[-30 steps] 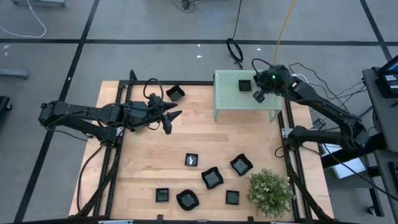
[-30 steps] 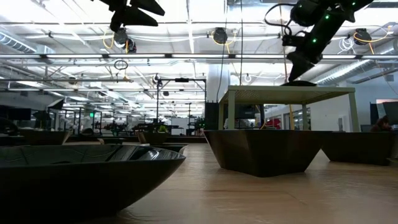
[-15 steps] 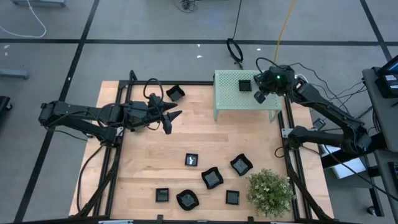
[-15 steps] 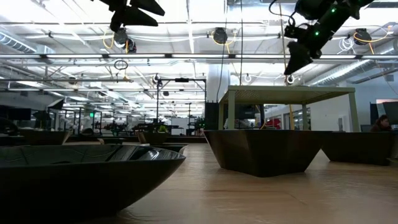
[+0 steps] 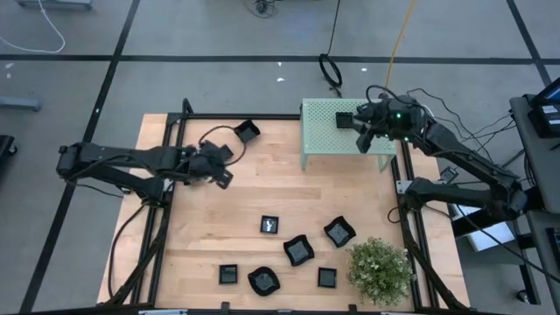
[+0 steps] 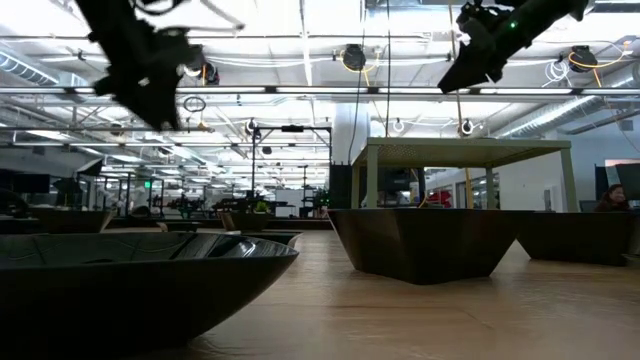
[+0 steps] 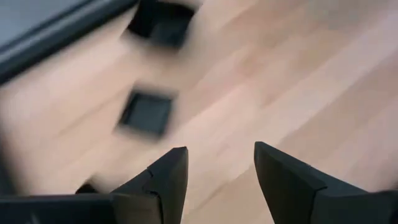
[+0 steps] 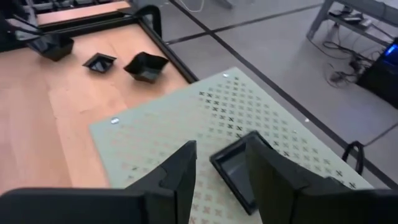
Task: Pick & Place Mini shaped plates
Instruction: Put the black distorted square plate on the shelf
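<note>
One square black mini plate (image 5: 344, 120) lies flat on top of the pale green perforated stand (image 5: 325, 138). It also shows in the right wrist view (image 8: 237, 176). My right gripper (image 5: 363, 133) hovers open above it, clear of the stand in the low view (image 6: 462, 75). My left gripper (image 5: 224, 174) is open and empty over the table's left half, pointing down (image 6: 150, 95). Its wrist view (image 7: 217, 168) shows two black plates (image 7: 147, 112) on the wood, blurred. Several more plates (image 5: 298, 251) lie near the table's near edge, and one plate (image 5: 248, 132) lies at the far edge.
A small green bushy plant (image 5: 379, 269) stands at the near right corner. Black frame rails (image 5: 166, 210) run along the table's left and right sides. Bare wood (image 5: 289, 188) lies between the stand and the near plates. In the low view, plates (image 6: 420, 240) stand large in the foreground.
My right gripper has risen from the stand's top and drawn a little toward the table's middle, while the black plate stays on the stand. My left gripper has tipped from level to pointing down, and has gone down and a little toward the table's left edge.
</note>
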